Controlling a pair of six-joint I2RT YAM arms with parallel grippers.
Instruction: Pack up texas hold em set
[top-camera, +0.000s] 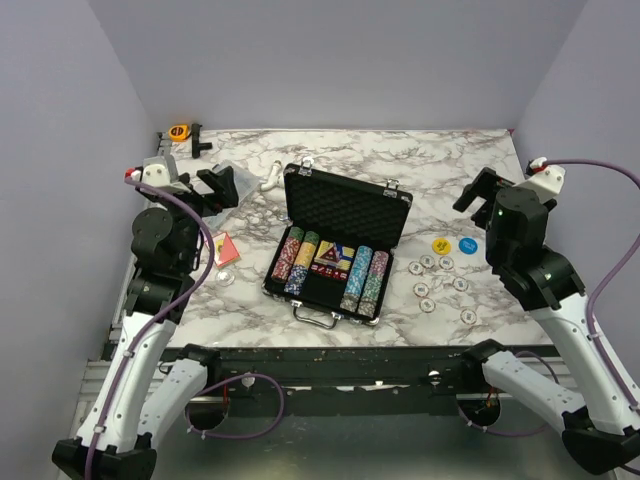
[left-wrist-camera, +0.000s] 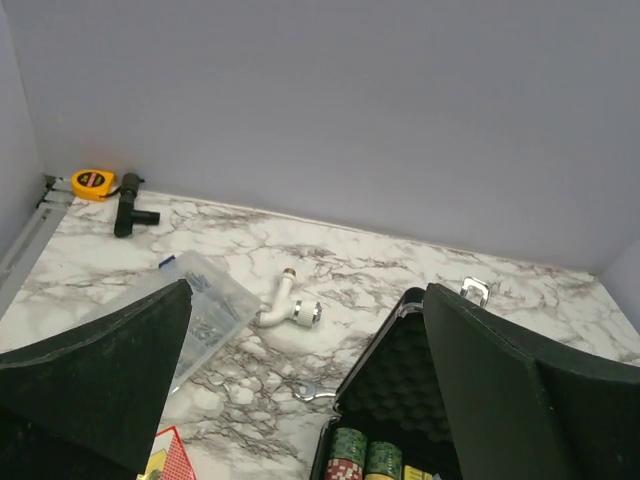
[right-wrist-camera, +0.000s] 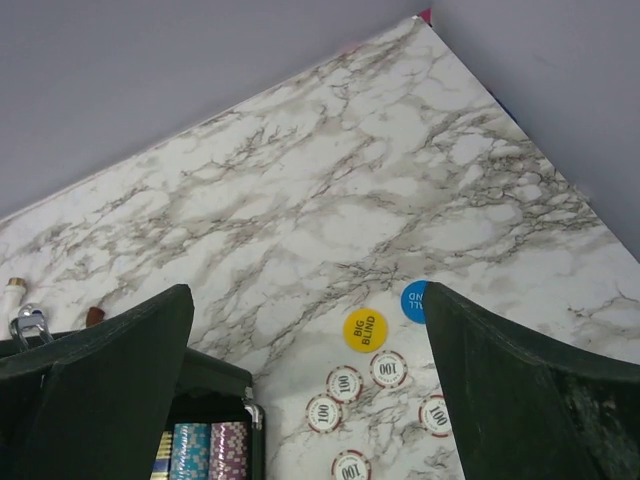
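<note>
The black silver-trimmed briefcase (top-camera: 345, 215) stands open mid-table, foam lid up, with rows of coloured chips (top-camera: 296, 257) inside. It also shows in the left wrist view (left-wrist-camera: 400, 390) and the right wrist view (right-wrist-camera: 215, 385). The red card deck (top-camera: 226, 248) lies left of the case. Several white loose chips (top-camera: 440, 280) lie right of it, with a yellow disc (top-camera: 441, 244) and a blue disc (top-camera: 467, 243); the yellow disc (right-wrist-camera: 365, 329) reads BIG BLIND. My left gripper (top-camera: 217, 186) is open and empty, raised left of the case. My right gripper (top-camera: 474, 196) is open and empty above the discs.
A clear plastic compartment box (left-wrist-camera: 200, 310) lies at the left, with a white pipe fitting (left-wrist-camera: 288, 308) and a small wrench (left-wrist-camera: 312, 392) beside the case. An orange tape measure (top-camera: 178, 131) and a black fitting (top-camera: 198, 138) sit in the back left corner. Grey walls enclose the table.
</note>
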